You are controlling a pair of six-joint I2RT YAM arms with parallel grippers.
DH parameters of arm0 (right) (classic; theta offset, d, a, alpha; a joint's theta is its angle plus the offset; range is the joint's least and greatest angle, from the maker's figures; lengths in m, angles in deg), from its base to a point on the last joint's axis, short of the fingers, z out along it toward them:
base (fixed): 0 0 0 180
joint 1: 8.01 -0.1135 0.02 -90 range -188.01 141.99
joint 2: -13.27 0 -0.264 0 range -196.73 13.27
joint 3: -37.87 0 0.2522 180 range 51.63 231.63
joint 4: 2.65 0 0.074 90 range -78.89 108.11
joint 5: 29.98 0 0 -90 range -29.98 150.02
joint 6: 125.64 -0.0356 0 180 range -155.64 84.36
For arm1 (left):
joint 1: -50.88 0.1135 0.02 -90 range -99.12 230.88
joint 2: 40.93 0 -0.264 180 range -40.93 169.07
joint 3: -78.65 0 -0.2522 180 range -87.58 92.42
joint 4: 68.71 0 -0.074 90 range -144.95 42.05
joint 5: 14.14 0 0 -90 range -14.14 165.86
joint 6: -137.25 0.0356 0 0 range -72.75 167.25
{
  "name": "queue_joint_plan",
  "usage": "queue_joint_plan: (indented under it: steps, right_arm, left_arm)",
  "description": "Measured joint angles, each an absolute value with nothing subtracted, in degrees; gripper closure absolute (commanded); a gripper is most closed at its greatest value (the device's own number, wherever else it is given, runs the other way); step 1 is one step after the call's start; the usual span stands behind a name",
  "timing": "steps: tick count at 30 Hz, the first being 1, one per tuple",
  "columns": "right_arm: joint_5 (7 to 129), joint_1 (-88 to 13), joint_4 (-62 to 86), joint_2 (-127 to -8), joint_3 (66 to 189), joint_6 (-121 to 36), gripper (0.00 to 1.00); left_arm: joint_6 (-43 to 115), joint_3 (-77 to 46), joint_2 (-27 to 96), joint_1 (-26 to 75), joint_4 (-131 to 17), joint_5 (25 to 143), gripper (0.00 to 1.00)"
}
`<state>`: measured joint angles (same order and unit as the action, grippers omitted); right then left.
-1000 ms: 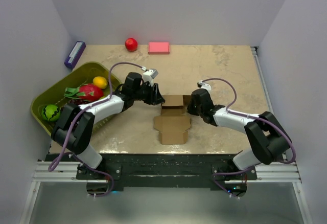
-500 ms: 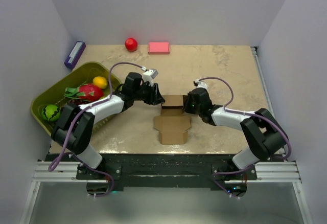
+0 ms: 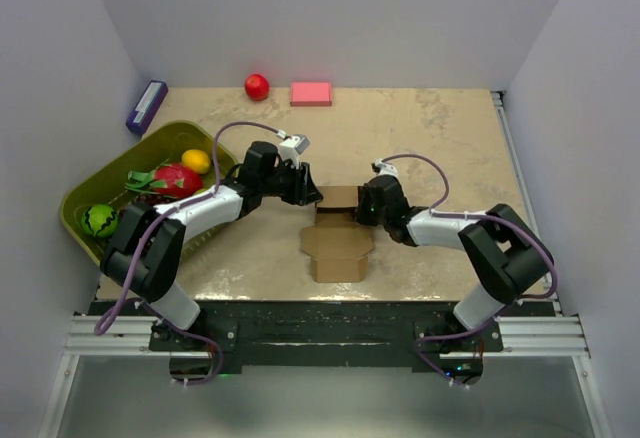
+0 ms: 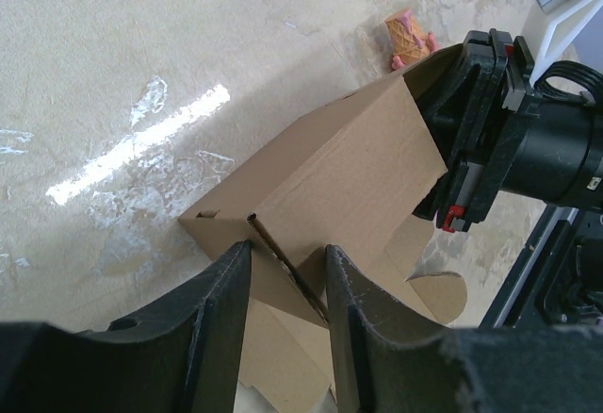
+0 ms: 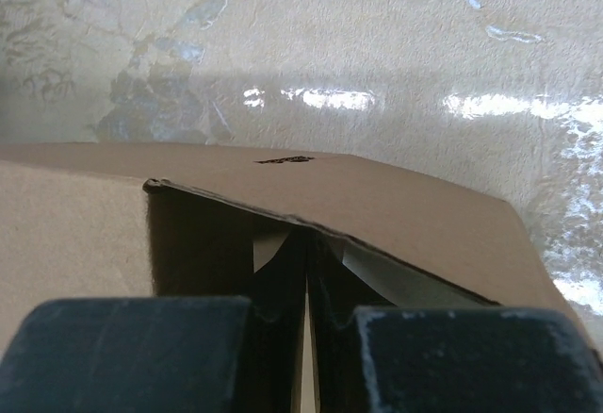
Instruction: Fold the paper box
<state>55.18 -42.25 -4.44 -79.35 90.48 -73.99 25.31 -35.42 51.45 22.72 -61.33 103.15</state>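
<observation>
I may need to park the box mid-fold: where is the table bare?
Bare table lies between the pink block and the right edge, beyond the right gripper. Crowded: centre, left gripper too at the paper box; left, the basket.

Right gripper [image 5: 303,338] low in frame; two dark finger pads [image 5: 137,352] nearly together, only a thin slit between them. A pale sliver of card stands in that slit. It looks pinched, though it is too close and dark to be sure. Paper box [image 5: 424,224] fills mid-frame: plain brown cardboard, top panel running left to right, sloping down at the right. Open end faces the lens, interior shadowed, a light inner flap showing. Beyond it, beige mottled tabletop [image 5: 311,26] with bright glare streaks
</observation>
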Motion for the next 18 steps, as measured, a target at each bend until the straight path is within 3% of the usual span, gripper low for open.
queue_joint_plan:
  steps: [5, 11, 18]
  right_arm:
    - [54.91, -42.31, -4.14, -79.11, 90.5, -74.18, 0.87]
    - [54.32, -42.51, 2.75, -71.68, 90.5, -73.51, 0.52]
    - [51.98, -42.51, 14.49, -59.22, 90.61, -71.98, 0.41]
  left_arm:
    - [25.34, -35.42, 51.45, 22.72, -61.33, 103.1, 0.6]
    - [25.4, -35.38, 51.45, 22.72, -61.35, 103.02, 0.59]
    - [25.58, -35.29, 51.45, 22.68, -61.26, 102.84, 0.6]
